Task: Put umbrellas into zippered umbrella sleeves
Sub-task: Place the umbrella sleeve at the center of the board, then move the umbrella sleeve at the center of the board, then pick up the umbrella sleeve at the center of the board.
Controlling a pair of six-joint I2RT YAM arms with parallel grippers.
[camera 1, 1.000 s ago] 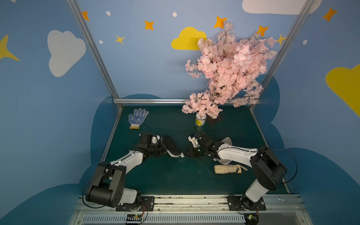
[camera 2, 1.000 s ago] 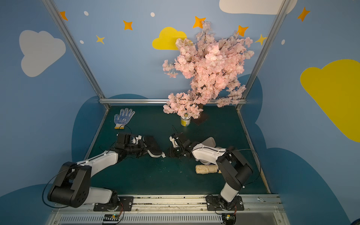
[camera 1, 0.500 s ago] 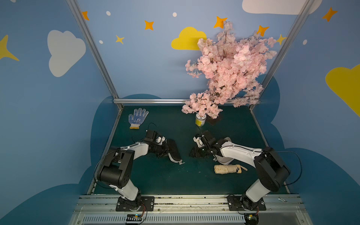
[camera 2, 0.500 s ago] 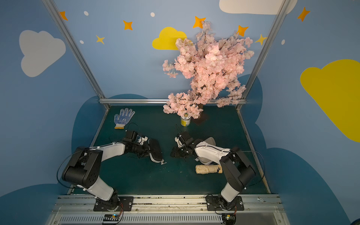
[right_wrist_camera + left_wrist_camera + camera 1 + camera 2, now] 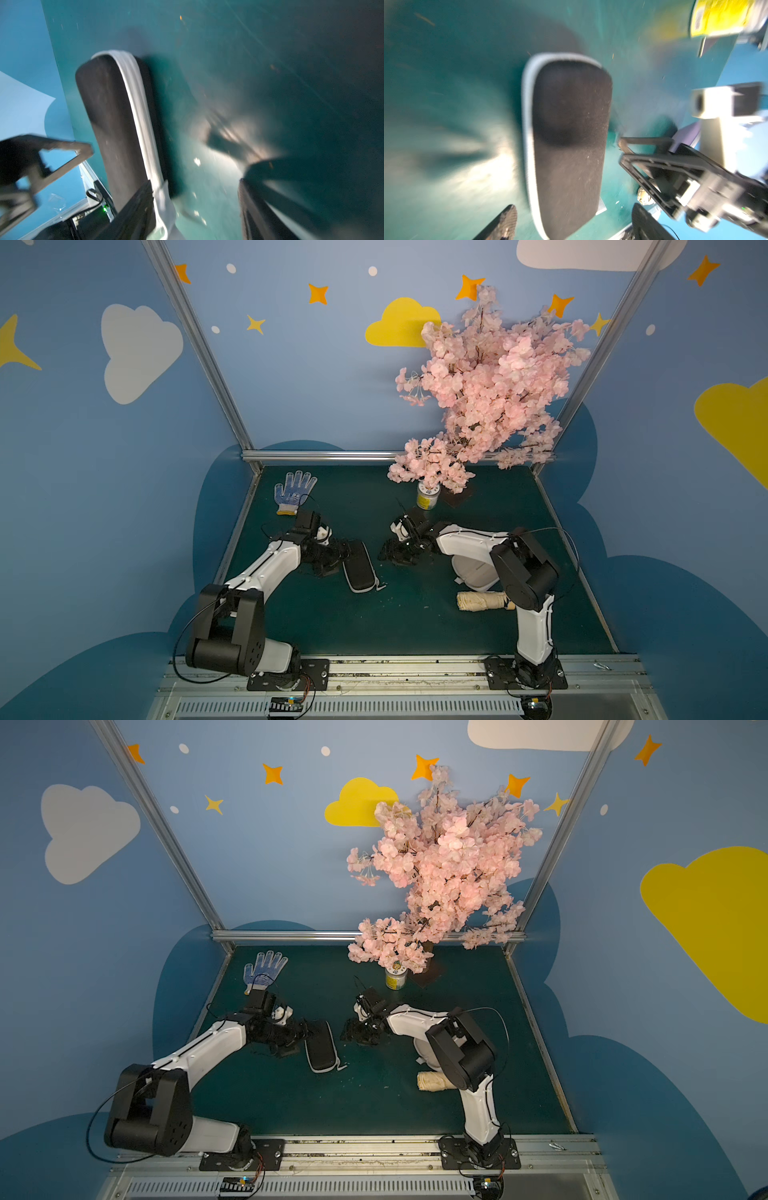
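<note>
Between both tools, black sleeve (image 5: 359,566) flat on table (image 5: 374,622); left tool (image 5: 574,209) released, straddling its end; right tool (image 5: 195,182) released, just beside it.

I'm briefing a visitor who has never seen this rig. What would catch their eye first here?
The pink blossom tree towers at the back right of the table, over a yellow-labelled jar. Mid-table lies the black sleeve, with a cream umbrella at front right and a dotted glove at back left.
</note>
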